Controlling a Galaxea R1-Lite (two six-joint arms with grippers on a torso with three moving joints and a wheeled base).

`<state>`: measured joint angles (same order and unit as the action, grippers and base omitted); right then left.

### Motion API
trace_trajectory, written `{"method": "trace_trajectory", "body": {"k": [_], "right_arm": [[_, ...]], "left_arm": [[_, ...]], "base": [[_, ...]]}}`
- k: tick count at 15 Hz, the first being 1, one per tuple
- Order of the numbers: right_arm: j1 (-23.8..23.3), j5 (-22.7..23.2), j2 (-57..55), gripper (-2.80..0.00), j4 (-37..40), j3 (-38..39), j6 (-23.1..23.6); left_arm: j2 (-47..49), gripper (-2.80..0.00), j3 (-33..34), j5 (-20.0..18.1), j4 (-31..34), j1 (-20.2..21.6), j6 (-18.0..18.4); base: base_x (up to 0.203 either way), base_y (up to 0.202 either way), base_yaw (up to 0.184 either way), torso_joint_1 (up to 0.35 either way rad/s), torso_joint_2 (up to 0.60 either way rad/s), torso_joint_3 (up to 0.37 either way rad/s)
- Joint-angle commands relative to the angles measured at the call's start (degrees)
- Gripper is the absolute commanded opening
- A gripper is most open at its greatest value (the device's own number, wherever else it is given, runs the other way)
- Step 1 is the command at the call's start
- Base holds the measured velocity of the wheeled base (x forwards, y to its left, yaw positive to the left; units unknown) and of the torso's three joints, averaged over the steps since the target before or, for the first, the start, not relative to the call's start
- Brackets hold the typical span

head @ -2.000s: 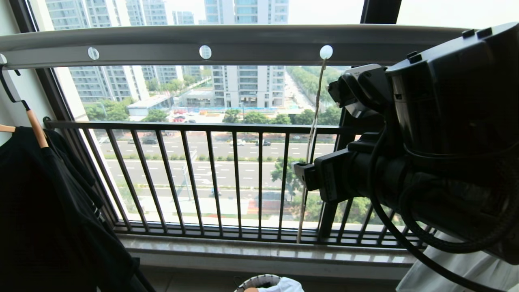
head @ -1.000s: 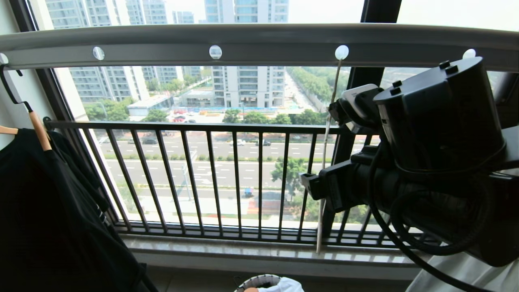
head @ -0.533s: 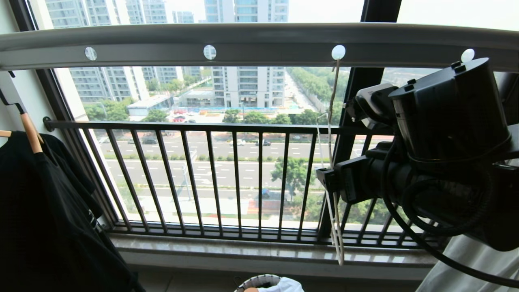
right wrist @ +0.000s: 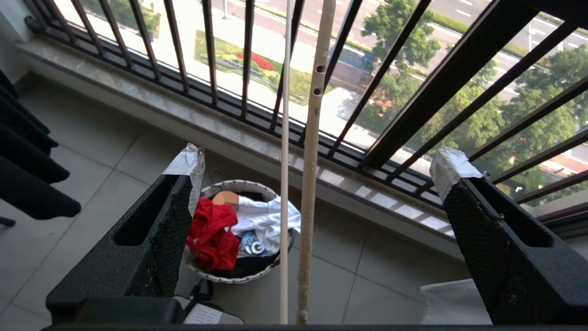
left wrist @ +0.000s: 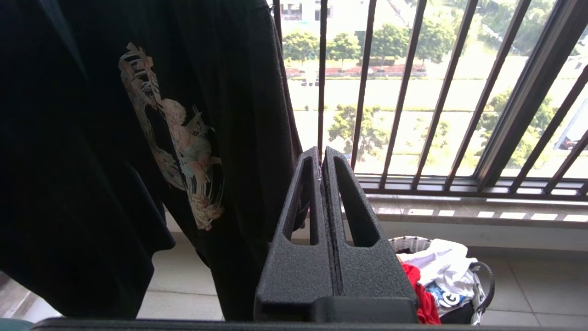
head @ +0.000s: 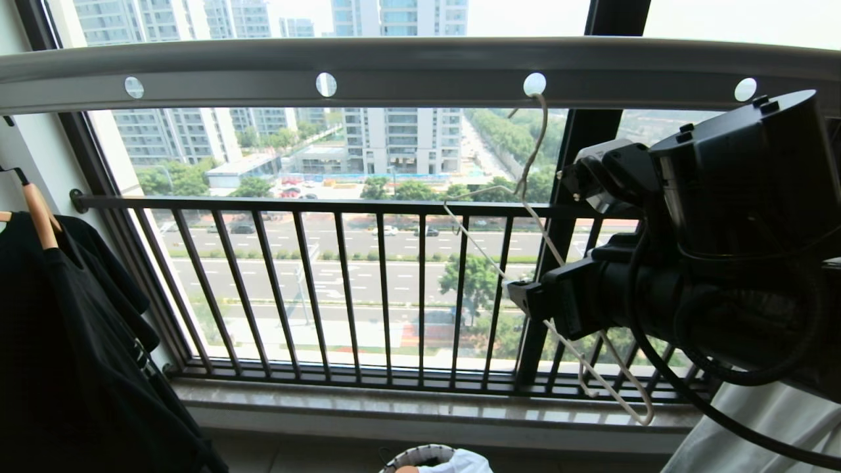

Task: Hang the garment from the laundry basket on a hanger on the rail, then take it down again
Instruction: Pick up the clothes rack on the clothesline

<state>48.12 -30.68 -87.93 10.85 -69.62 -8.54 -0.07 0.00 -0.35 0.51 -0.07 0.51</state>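
Right end effector (right wrist: pixel 317 184), wide open and empty, now straddles the hanger (head: pixel 525 217), which has swung askew under the rail (head: pixel 420 66); grasping comes next.

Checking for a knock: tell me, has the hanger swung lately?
Yes. The hanger, hooked in the same hole of the rail, has turned from edge-on to nearly broadside.

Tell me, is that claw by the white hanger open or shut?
Open. The right gripper has its two fingers wide apart, and the hanger's thin bars pass through the gap without touching either.
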Motion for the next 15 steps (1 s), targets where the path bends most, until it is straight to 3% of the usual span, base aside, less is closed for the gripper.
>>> {"method": "trace_trajectory", "body": {"k": [1,12,15], "right_arm": [[-0.65,4.84,-1.32,0.0,0.04,0.01,0.63],[-1.98,5.21,-2.42,0.0,-0.04,0.01,2.83],[-1.95,10.0,-0.41,0.0,0.15,0.82,4.28]], "left_arm": [[0.07,-2.8,0.0,0.0,0.02,-0.01,0.02],[0.07,-2.8,0.0,0.0,0.02,-0.01,0.02],[0.07,-2.8,0.0,0.0,0.02,-0.01,0.02]], "base": [[0.0,0.0,0.0,0.0,0.0,0.0],[0.0,0.0,0.0,0.0,0.0,0.0],[0.0,0.0,0.0,0.0,0.0,0.0]]}}
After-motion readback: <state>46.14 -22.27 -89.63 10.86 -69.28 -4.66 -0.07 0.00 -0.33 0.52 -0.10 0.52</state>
